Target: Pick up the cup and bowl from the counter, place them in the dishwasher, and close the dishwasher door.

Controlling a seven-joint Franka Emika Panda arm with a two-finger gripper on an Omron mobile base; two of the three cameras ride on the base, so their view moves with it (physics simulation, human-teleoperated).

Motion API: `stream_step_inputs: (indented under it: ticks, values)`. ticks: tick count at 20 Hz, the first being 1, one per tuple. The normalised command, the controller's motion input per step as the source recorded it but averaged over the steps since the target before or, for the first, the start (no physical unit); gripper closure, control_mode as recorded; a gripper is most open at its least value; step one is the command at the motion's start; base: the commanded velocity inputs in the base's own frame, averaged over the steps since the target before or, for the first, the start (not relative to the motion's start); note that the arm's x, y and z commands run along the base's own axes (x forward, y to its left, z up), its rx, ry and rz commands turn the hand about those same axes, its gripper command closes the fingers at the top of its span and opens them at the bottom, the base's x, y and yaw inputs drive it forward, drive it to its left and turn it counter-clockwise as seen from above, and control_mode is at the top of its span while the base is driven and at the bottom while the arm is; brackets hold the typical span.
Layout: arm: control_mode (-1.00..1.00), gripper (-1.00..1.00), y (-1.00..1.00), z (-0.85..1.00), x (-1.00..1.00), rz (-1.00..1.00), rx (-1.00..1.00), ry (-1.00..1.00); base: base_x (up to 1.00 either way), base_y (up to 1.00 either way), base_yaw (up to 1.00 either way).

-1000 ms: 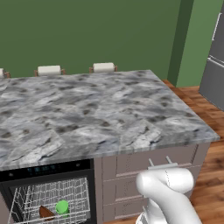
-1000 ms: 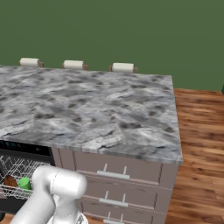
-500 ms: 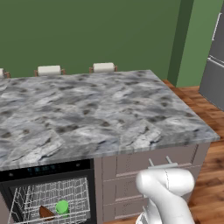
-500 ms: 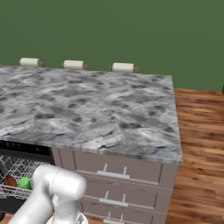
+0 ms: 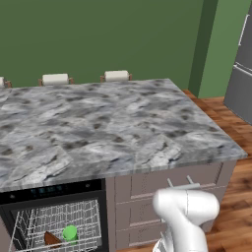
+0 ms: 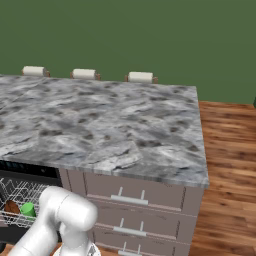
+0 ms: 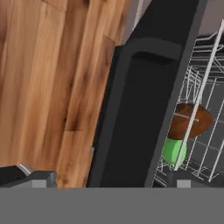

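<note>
Looking from left to right along my hand view, I see wooden floor (image 7: 39,78), then the dishwasher door (image 7: 135,113), a dark panel seen nearly edge-on and partly raised, then the white wire rack (image 7: 199,109) beyond it. My pincer (image 7: 107,179) is spread wide and grips nothing; its two tips sit low at either side of the door's edge, which I judge puts me in place to push the door shut.

The bowl (image 7: 190,120) and the cup (image 7: 173,151) already rest inside the rack, the green cup just beside the reddish-brown bowl, so loading looks done and only the closing is left. They sit there because the rack wires hold them apart from the door's swing.

Relative to my pincer, both lie up and to the right, behind the door panel. From the left base view the cup (image 5: 70,233) and bowl (image 5: 50,239) show in the dishwasher (image 5: 54,189) under the marbled bench (image 5: 98,128).
</note>
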Motion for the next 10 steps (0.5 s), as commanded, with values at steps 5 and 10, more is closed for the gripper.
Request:
stream_step_inputs:
  ticks: [5,10]
  values:
    - [-1.00,-1.00,0.20,-0.34,0.02,0.00,-0.18,-0.09,0.00,0.00,0.00]
    - [-1.00,-1.00,0.13,-0.35,0.18,0.03,-0.13,-0.14,0.00,0.00,0.00]
